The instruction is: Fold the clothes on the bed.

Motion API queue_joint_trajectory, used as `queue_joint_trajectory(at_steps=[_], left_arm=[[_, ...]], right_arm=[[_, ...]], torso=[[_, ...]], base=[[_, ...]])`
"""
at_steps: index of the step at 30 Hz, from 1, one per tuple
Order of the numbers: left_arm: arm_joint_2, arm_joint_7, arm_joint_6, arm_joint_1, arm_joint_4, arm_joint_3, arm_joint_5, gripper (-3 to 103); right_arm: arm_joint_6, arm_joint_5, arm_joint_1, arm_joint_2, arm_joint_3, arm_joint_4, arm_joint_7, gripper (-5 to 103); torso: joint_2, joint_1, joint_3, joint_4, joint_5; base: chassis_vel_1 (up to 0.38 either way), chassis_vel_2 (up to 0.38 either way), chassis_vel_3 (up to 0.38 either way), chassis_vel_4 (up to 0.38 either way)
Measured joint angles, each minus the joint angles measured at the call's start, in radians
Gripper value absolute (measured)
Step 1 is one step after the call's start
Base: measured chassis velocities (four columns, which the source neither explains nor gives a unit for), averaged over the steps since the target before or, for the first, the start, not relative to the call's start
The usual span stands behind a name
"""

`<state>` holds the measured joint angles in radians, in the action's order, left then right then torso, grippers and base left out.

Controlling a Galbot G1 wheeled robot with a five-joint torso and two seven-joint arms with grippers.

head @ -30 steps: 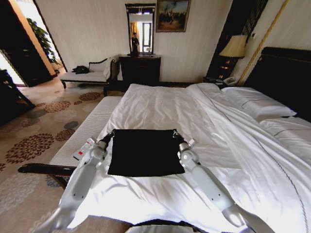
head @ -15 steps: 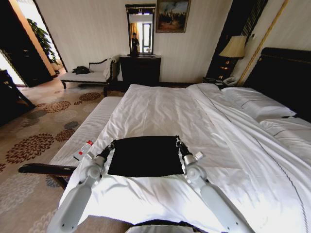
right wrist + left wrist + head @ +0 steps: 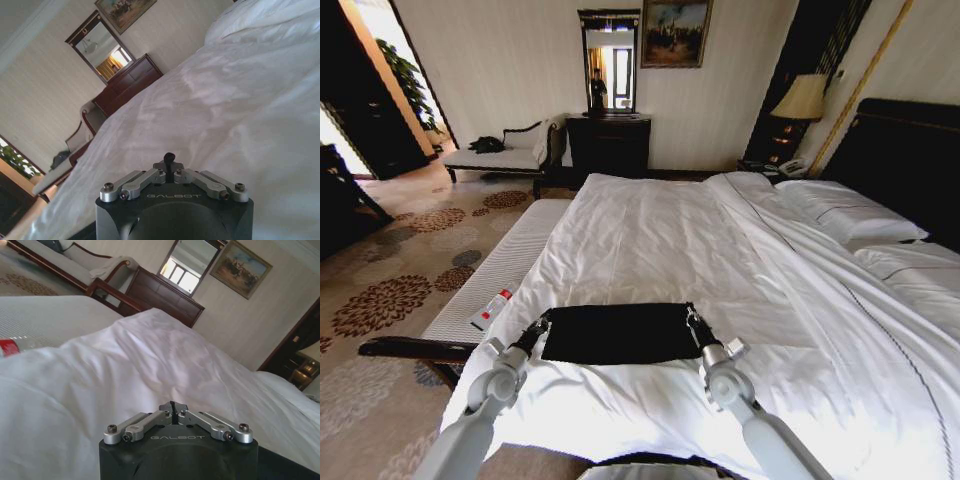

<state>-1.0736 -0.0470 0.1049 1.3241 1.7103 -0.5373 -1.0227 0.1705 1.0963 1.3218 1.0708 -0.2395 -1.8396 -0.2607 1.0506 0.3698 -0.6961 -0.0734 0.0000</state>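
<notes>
The clothes, a black T-shirt point(image 3: 620, 334), lie as a low wide strip on the white duvet of the bed point(image 3: 650, 220), close to its near edge. My left gripper point(image 3: 545, 319) is shut on the strip's far left corner. My right gripper point(image 3: 689, 313) is shut on the far right corner. In the left wrist view the left gripper point(image 3: 172, 408) has its jaws pressed together low over the duvet. The right wrist view shows the right gripper point(image 3: 170, 162) shut, with a bit of black cloth poking up between its jaws. No lettering shows on the shirt.
A padded bench point(image 3: 495, 275) runs along the bed's left side, with a small red and white bottle point(image 3: 492, 309) on it. Pillows point(image 3: 845, 215) and a dark headboard point(image 3: 910, 150) are at the right. A dresser point(image 3: 608, 140) stands at the far wall.
Both grippers have drawn back toward me, carrying the shirt's far edge over the near part. The black shape has shrunk from a tall rectangle to a narrow strip.
</notes>
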Motion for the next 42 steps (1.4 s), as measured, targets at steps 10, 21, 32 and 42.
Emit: queue_joint_trajectory(at_steps=[10, 21, 32, 42], left_arm=[[0.02, -0.03, -0.024, 0.119, 0.127, -0.017, 0.04, 0], [0.02, -0.044, -0.05, 0.159, 0.106, -0.017, 0.098, 0], [0.042, -0.008, -0.112, 0.183, 0.222, -0.046, 0.14, 22], [0.14, 0.168, 0.051, -0.012, 0.359, -0.089, 0.125, 54]], right_arm=[[0.009, -0.054, 0.098, -0.03, -0.024, -0.052, 0.004, 2], [0.016, -0.094, 0.117, -0.006, -0.017, -0.019, 0.002, 2], [0.013, -0.113, 0.14, -0.021, -0.062, -0.157, -0.024, 24], [-0.081, -0.006, -0.107, -0.106, -0.053, -0.2, -0.159, 56]], torso=[[0.0, 0.0, 0.0, 0.0002, 0.0], [0.0, 0.0, 0.0, 0.0002, 0.0001], [0.0, 0.0, 0.0, 0.0, 0.0], [0.0, 0.0, 0.0, -0.0002, 0.0002]], base=[[0.0, 0.0, 0.0, 0.0], [0.0, 0.0, 0.0, 0.0], [0.0, 0.0, 0.0, 0.0], [0.0, 0.0, 0.0, 0.0]])
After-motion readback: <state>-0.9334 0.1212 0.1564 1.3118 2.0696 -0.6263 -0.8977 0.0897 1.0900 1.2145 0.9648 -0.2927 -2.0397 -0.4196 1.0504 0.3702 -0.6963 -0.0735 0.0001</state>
